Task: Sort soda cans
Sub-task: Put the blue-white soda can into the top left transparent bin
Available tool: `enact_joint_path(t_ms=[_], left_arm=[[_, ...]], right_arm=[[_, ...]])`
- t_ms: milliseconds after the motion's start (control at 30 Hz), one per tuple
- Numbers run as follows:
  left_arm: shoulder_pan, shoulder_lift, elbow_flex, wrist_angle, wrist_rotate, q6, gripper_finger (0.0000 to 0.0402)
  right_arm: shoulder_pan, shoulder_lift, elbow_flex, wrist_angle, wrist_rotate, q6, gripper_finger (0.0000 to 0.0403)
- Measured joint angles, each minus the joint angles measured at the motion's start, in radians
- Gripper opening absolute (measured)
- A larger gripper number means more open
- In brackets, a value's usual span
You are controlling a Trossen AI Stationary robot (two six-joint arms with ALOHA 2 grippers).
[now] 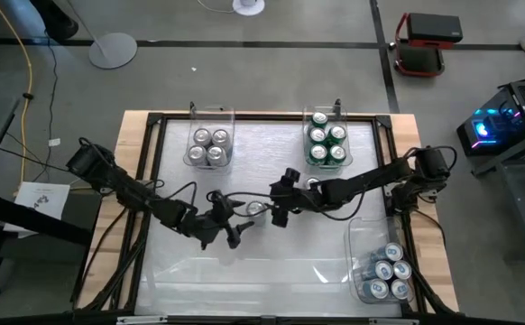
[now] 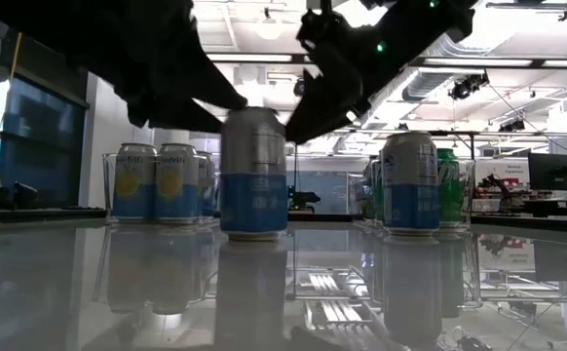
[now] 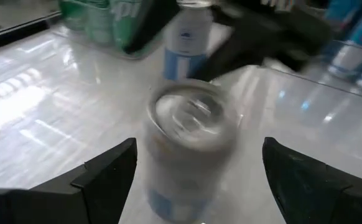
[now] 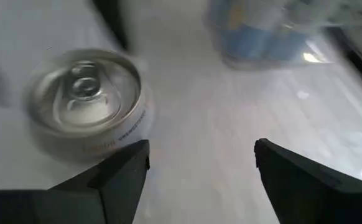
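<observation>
1. Nearest the low camera: a silver-and-blue can (image 2: 253, 174) upright on the bare counter (image 1: 271, 257), mid-counter. A second loose can (image 2: 410, 183) stands to its right, closer to the green bin.
2. Left to right on the counter: back-left bin (image 1: 210, 144) holds four silver-top cans; back-centre bin (image 1: 326, 140) holds the green cans; front-right bin (image 1: 382, 262) holds blue-sided cans.
3. Left claw (image 1: 229, 226) sits just left of the near can. Its wrist view shows the fingers (image 3: 106, 171) spread wide, the can (image 3: 187, 140) between and ahead of them, not touched.
4. Right claw (image 1: 278, 210) hangs just right of the same can, fingers (image 4: 116, 171) spread. In its wrist view the can top (image 4: 84, 93) lies off to one side, not between the fingers.
5. Step, as I read it: pick-up of a loose can, pre-grasp. Nothing is held by either claw.
6. Both claws crowd the one can. I can't tell which arm is meant to take it.
7. Next move: I'd keep the left claw on the line it has, ease it forward around the can body, then pinch. The right claw needs to back off or go for the second can, else the two arms could clash.
8. Risk: slick counter, so a glancing finger could tip the can.
</observation>
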Motion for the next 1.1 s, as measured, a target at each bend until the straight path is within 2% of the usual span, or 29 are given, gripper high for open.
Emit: enact_joint_path(t_ms=[167,433,700,933,1000,1100], left_arm=[[0.029,-0.003,0.001,-0.032,-0.007,0.017,0.0321],[0.016,-0.045,0.001,-0.132,-0.003,0.084,0.0321],[0.004,-0.129,0.001,-0.327,-0.010,0.024,0.0321],[0.007,-0.116,0.000,-0.300,0.128,0.019,0.0321],[0.017,-0.099,0.000,-0.297,0.189,-0.004,0.0321],[0.015,-0.068,0.000,-0.261,0.221,-0.014,0.0310]], right_arm=[[0.018,0.000,-0.002,0.014,-0.045,-0.003,0.0276],[0.069,0.000,-0.001,-0.007,-0.075,0.002,0.0275],[0.109,0.000,0.000,-0.012,-0.100,0.004,0.0275],[0.050,-0.001,0.000,-0.029,-0.111,-0.069,0.0265],[0.027,-0.001,0.000,-0.028,-0.109,-0.094,0.0248],[-0.006,0.002,0.000,-0.026,-0.110,-0.088,0.0201]])
